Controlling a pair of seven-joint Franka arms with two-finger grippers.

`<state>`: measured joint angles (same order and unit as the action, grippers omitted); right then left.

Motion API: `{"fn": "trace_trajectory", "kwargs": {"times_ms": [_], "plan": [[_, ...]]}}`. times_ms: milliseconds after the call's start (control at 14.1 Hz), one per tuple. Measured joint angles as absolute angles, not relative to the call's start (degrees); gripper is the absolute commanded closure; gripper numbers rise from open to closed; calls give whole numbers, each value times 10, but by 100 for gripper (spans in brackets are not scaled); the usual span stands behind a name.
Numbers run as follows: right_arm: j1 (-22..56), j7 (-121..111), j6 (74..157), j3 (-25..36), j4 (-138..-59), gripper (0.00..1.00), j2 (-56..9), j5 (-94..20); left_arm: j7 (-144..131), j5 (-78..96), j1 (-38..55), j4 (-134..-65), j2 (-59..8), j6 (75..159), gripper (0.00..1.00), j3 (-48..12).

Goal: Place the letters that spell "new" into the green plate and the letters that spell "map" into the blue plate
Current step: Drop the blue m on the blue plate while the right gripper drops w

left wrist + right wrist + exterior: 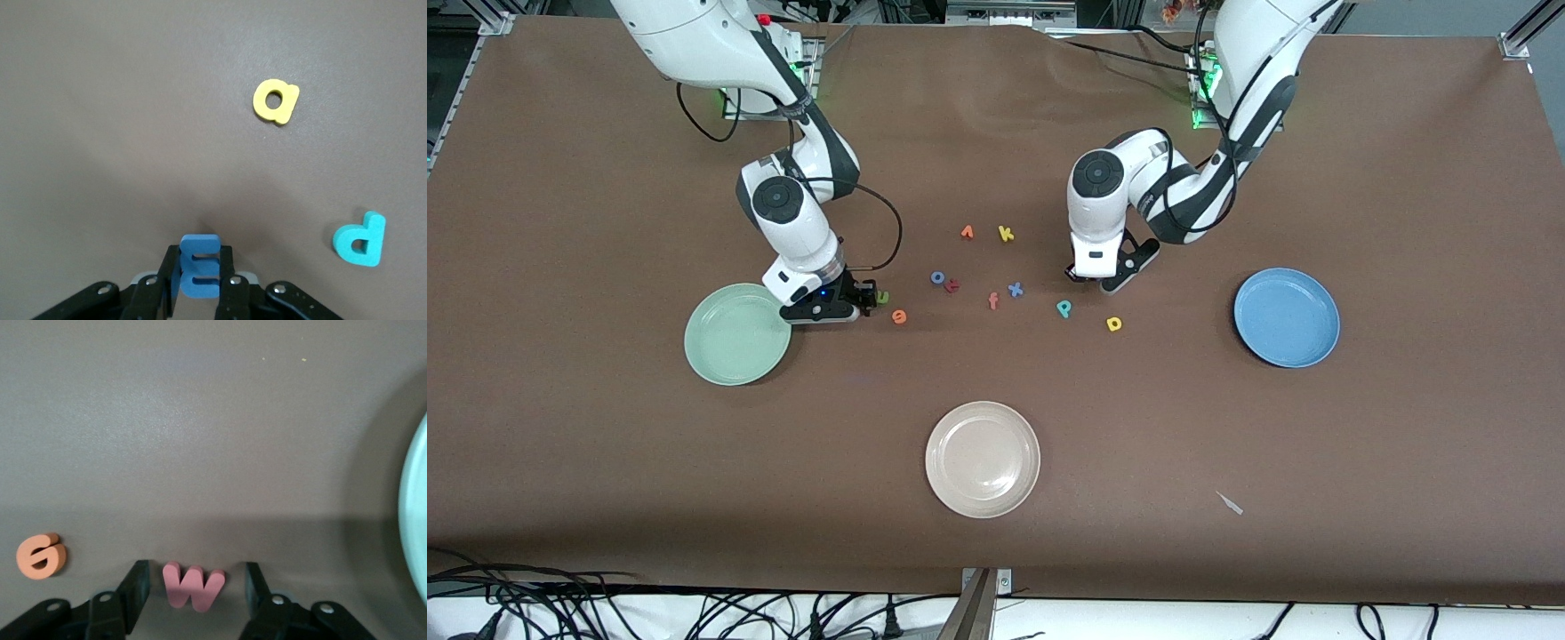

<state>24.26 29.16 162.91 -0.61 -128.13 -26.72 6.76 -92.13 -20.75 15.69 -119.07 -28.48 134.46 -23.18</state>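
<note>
Left wrist view showing left hand [199,280] pinching blue "m" [199,265] squarely. Right hand [193,597] straddling pink "w" [193,585], not yet gripping; risking nudging it.

I see a blue "m" [199,268], yellow "a" [275,101], teal "p" [361,239], pink "w" [193,585], orange "e" [41,555], and brown table [605,462].

The left gripper [200,283] has its fingers [230,293] clamped on the blue "m" [199,267] on the brown bench [120,120], with the yellow "a" [275,101] and teal "p" [361,239] lying apart.
</note>
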Motion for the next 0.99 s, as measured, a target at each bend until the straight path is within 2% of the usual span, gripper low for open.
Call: {"fn": "trace_trajectory", "kwargs": {"times_ms": [142, 425, 778, 991], "plan": [[243, 292, 1629, -6, -1281, 50, -267, 68, -814, -169, 148, -1149, -285, 1257, 100, -231], [243, 292, 1630, -6, -1281, 53, -266, 68, -591, -151, 85, -1087, -285, 1142, 100, -228], [243, 292, 1632, -6, -1281, 73, -264, 68, -293, -152, -22, -1084, -286, 1105, 100, -224], [244, 292, 1632, -6, -1281, 74, -264, 68, -146, -165, -79, -1084, -288, 1100, 100, -222]]}}
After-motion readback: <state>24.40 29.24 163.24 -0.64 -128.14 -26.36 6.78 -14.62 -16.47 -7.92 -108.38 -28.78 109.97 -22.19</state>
